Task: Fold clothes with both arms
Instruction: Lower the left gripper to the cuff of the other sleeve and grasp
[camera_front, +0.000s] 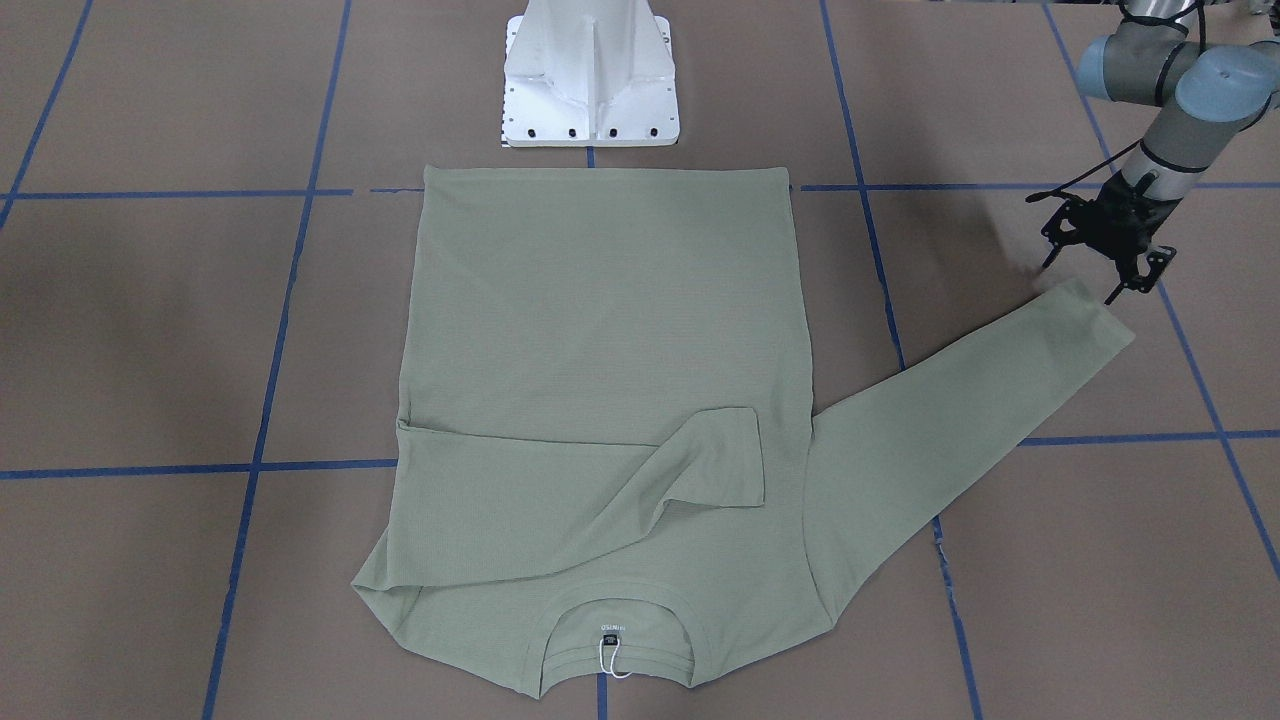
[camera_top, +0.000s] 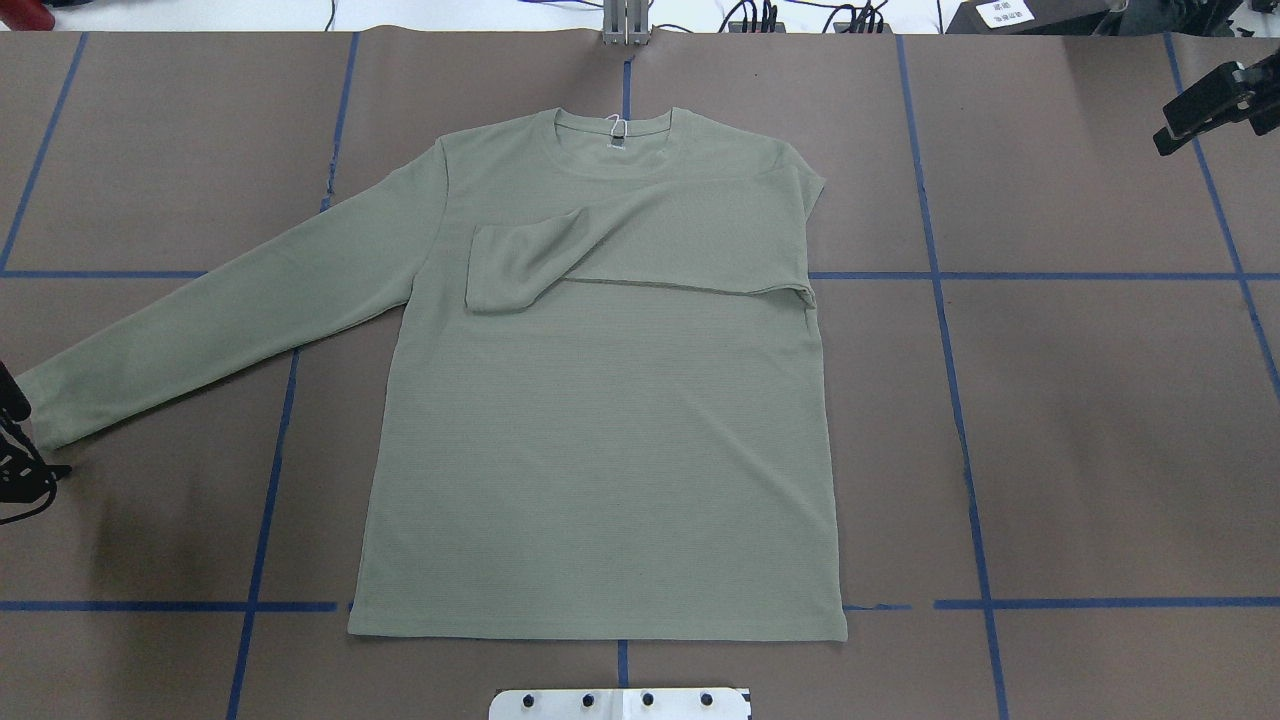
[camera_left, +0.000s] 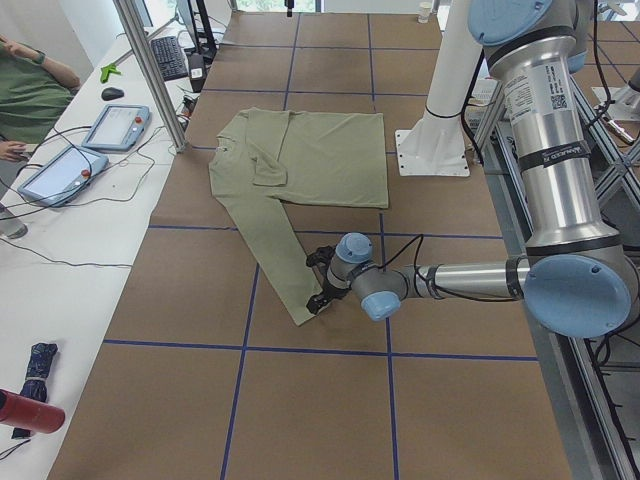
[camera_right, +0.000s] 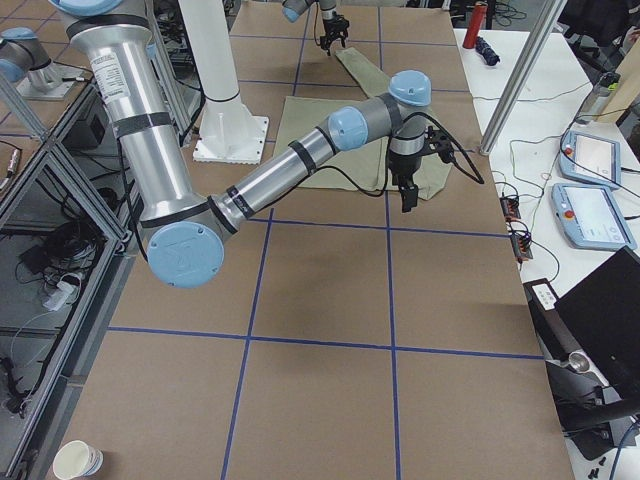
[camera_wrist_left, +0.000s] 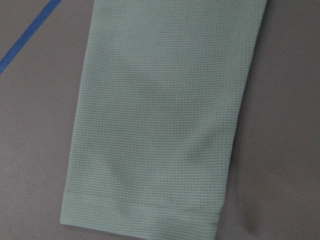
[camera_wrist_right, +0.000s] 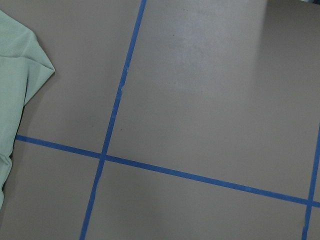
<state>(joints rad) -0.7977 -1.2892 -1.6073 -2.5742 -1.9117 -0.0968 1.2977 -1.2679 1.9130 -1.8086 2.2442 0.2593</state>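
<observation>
The pale sage-green shirt lies flat on the brown table, neck away from the robot's base, and also shows in the front view. One sleeve is folded across the chest. The other sleeve lies stretched out to the robot's left and ends in its cuff, which fills the left wrist view. My left gripper is open and empty, right at that cuff. My right gripper hangs above the table beside the shirt's other shoulder. Its jaws are open.
The white pedestal base stands just behind the shirt's hem. Blue tape lines cross the table. A side bench with tablets, cables and a seated person lies past the shirt's neck. An aluminium post rises there.
</observation>
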